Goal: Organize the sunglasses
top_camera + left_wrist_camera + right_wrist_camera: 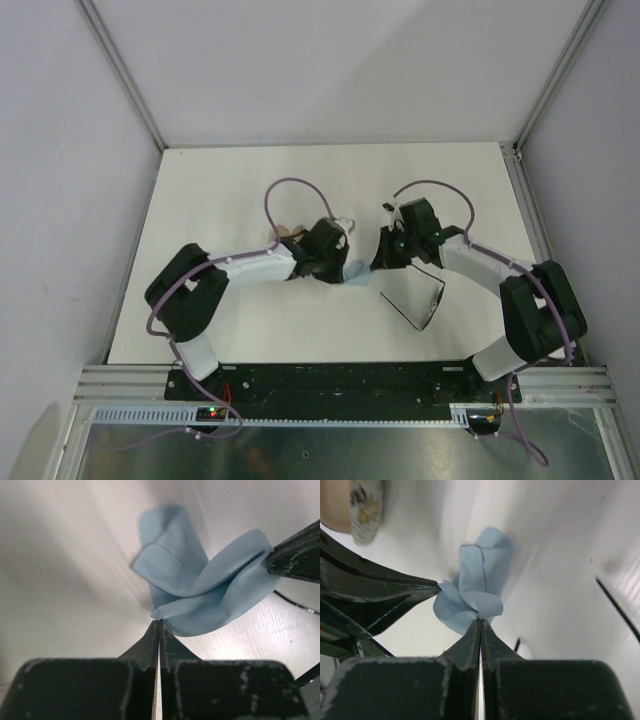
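The sunglasses (414, 301), a thin black wire frame with slim arms, lie on the white table just right of centre, below my right gripper. A piece of the frame shows in the left wrist view (295, 603) and a temple arm in the right wrist view (618, 609). A light blue cloth (358, 272) hangs crumpled between both grippers. My left gripper (159, 623) is shut on one corner of the cloth (200, 585). My right gripper (480, 621) is shut on another corner of the cloth (472, 587). The two grippers (338, 262) (384, 256) are close together, tips facing.
The beige-grey oval case (289, 232) lies behind my left gripper, mostly hidden by it; it shows at the top left of the right wrist view (355, 502). Metal rails border the white table (250, 180) on all sides.
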You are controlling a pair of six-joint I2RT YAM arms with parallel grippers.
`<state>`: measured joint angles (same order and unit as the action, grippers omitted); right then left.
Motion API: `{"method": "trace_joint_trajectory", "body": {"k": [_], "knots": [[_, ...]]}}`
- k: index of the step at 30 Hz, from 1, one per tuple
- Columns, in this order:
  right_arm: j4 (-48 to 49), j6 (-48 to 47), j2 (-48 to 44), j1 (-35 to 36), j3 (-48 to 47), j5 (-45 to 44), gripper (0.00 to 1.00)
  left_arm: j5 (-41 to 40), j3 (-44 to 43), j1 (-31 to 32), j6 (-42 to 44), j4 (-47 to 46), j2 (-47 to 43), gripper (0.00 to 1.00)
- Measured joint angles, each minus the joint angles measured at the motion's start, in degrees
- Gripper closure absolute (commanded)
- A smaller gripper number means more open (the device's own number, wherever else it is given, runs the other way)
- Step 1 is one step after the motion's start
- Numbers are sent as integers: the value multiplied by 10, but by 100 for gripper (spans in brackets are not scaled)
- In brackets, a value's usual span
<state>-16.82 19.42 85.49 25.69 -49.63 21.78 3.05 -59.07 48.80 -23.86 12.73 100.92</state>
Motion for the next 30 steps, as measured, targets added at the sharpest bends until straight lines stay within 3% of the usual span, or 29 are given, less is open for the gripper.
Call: {"method": "trace_joint_trajectory", "body": {"k": [6, 16, 20, 26, 30], "knots": [[35, 27, 66, -21, -93, 37, 100, 35, -46, -83, -3, 19, -44, 100], [49, 44, 79, -33, -162, 64, 100, 36, -79, -103, -1, 21, -138, 100], [42, 41, 67, -23, -130, 59, 100, 33, -26, -98, -2, 15, -176, 100], [43, 41, 49, 0, -38, 56, 99, 25, 62, -50, -23, 16, -158, 100], [40, 44, 36, 19, 17, 50, 87, 25, 109, -8, -46, 15, -148, 100]]}}
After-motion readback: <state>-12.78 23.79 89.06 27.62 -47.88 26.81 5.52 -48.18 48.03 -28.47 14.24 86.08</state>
